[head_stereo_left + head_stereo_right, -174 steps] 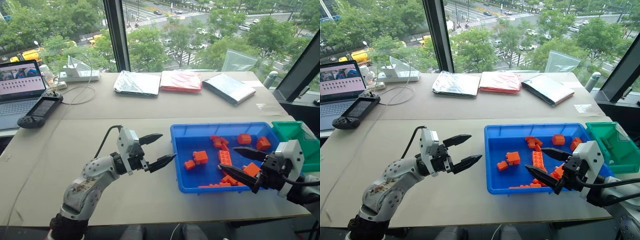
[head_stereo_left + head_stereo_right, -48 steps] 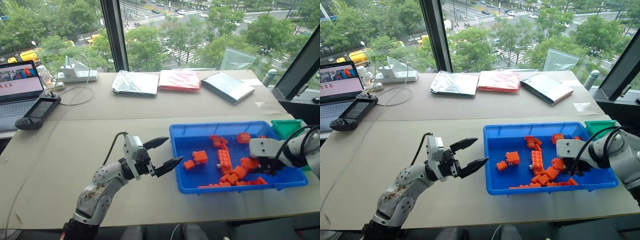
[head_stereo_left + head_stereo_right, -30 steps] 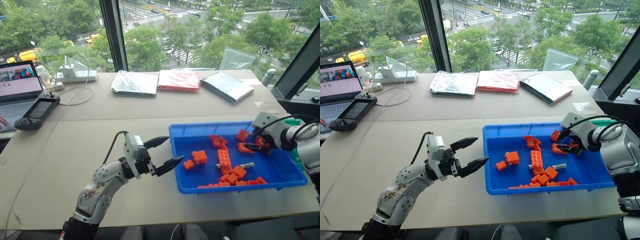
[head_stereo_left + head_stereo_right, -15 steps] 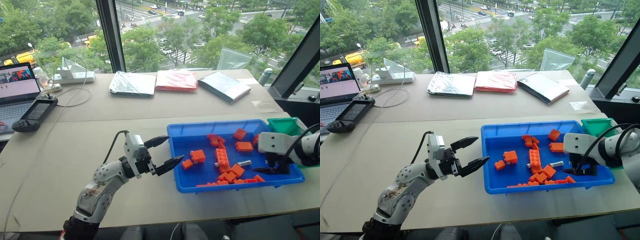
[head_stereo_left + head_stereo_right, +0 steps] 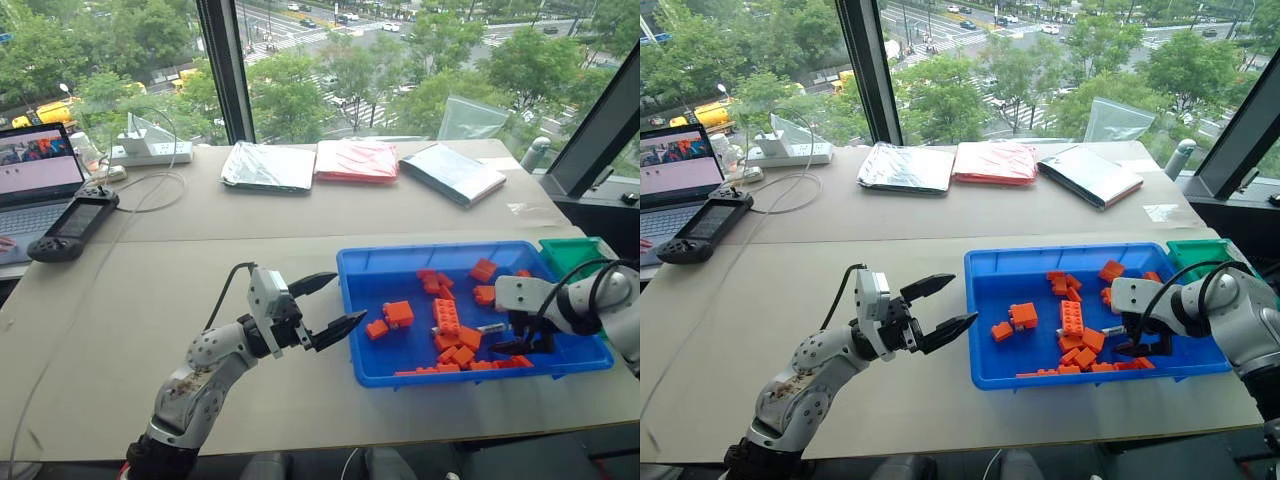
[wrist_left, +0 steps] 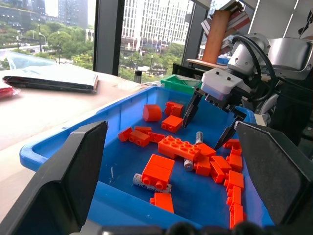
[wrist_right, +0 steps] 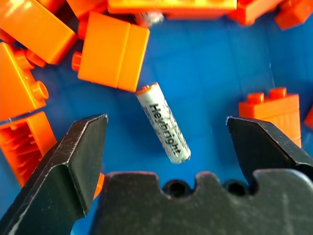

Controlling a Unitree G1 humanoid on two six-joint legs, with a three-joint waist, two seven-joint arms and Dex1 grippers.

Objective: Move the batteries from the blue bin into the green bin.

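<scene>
We have the right claw (image 7: 164,142) pointing down into the blue bin (image 5: 370,375), its fingers spread on either side of a battery (image 7: 163,122) that lies flat on the blue floor with nothing gripped yet. One end of that battery touches an orange brick (image 7: 112,51), so we judge the cleanest pinch is across its middle, fingers low enough to get under its curve without nudging the brick. A second battery (image 6: 151,183) lies half under bricks nearer the bin's left wall; we judge it better left for later. The green bin (image 5: 568,255) sits just beside the blue bin's far right corner. Our left claw (image 5: 322,303) hovers spread and empty over the desk (image 5: 150,290), near the blue bin's left wall.
</scene>
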